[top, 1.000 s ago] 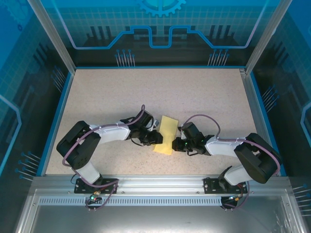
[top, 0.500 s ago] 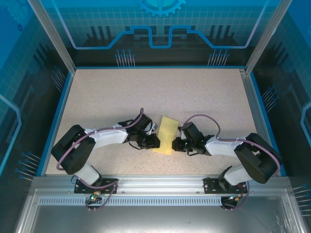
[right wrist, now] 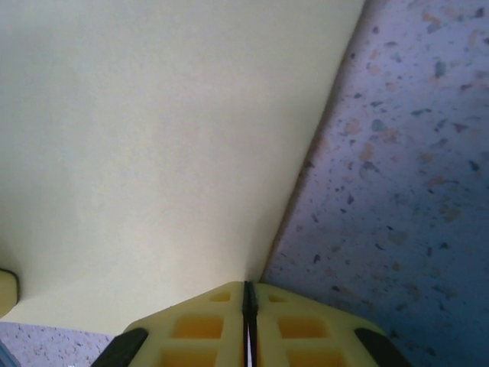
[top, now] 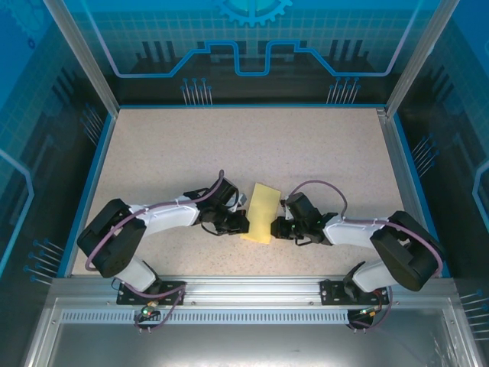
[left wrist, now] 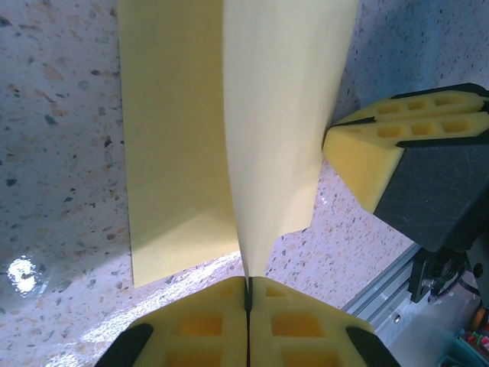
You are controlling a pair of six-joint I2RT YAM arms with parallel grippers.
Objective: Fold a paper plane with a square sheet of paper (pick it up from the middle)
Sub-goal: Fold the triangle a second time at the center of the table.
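The yellow sheet of paper (top: 261, 212) lies folded near the table's front middle, between both grippers. In the left wrist view its lower layer (left wrist: 172, 153) rests flat on the table, while an upper flap (left wrist: 283, 130) rises and narrows into the left gripper (left wrist: 248, 281), which is shut on that flap's tip. The right gripper (right wrist: 248, 284) is slightly open at the paper's opposite edge, and the paper (right wrist: 153, 138) spreads up and left from its tips. The right gripper's yellow fingers (left wrist: 382, 141) meet the flap's right edge. From above, the left gripper (top: 243, 223) and right gripper (top: 276, 228) face each other across the paper.
The speckled table (top: 244, 145) stretches bare behind the paper, framed by a blue rim (top: 90, 183) and transparent walls. A metal rail (top: 244, 284) runs along the near edge by the arm bases. Purple cables loop over both forearms.
The left gripper's jaws have closed on the paper's raised flap, and the left arm's shoulder has shifted a little leftward. The right arm has barely moved.
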